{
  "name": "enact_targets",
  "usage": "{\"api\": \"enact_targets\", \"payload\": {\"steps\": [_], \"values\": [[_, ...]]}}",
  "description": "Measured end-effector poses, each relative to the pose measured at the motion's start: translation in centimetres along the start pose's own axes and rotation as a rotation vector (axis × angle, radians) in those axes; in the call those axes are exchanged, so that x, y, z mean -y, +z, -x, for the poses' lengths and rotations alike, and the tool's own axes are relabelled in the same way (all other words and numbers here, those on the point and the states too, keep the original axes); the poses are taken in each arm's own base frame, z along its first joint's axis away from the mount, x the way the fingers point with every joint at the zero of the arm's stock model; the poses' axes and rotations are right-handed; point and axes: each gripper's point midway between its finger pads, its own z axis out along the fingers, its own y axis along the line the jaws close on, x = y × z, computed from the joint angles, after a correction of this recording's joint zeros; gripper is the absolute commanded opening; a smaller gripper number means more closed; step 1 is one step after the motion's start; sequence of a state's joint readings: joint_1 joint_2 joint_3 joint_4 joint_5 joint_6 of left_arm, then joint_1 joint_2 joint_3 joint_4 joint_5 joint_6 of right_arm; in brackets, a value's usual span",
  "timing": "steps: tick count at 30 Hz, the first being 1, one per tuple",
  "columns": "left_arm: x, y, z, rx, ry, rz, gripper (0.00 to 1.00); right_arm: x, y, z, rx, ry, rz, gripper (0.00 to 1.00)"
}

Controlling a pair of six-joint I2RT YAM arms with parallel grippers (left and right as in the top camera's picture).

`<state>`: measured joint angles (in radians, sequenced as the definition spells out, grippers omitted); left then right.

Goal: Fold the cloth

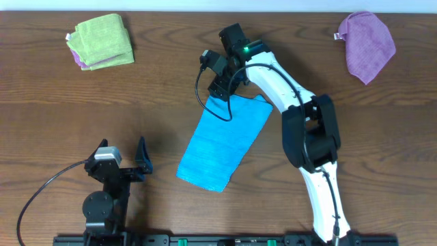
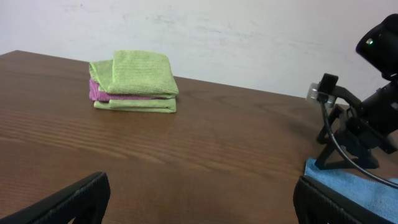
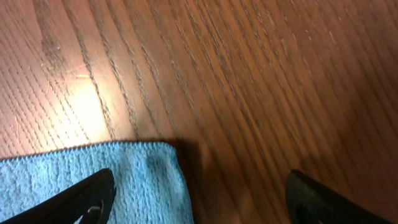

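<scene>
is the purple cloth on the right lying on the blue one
No, the purple cloth lies by itself, well apart from the blue cloth.

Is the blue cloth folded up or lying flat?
Flat. The blue cloth lies spread as one long layer on the table, no edge turned over.

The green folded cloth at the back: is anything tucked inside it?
A pink-purple cloth peeks out between the layers of the lime-green cloth. How far it reaches inside is covered.

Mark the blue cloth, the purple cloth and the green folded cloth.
blue cloth (image 1: 225, 140), overhead view, its middle.
purple cloth (image 1: 369, 44), overhead view, its middle.
green folded cloth (image 2: 140, 71), left wrist view, top layer.
</scene>
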<state>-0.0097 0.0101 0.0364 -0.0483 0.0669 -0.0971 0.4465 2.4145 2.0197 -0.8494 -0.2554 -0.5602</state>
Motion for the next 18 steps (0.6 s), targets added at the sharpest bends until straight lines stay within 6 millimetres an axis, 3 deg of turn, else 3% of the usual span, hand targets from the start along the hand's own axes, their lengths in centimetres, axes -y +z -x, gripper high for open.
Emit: {"api": "enact_targets", "payload": {"steps": [9,18], "values": [[0.0,0.0,0.0,0.000,0.000,0.000,0.95,-0.3,1.5,-0.8,-0.017,0.013,0.030,0.80],[0.0,0.0,0.0,0.000,0.000,0.000,0.95,-0.6,1.5,-0.6,-0.006,0.029,0.047,0.73]]}}
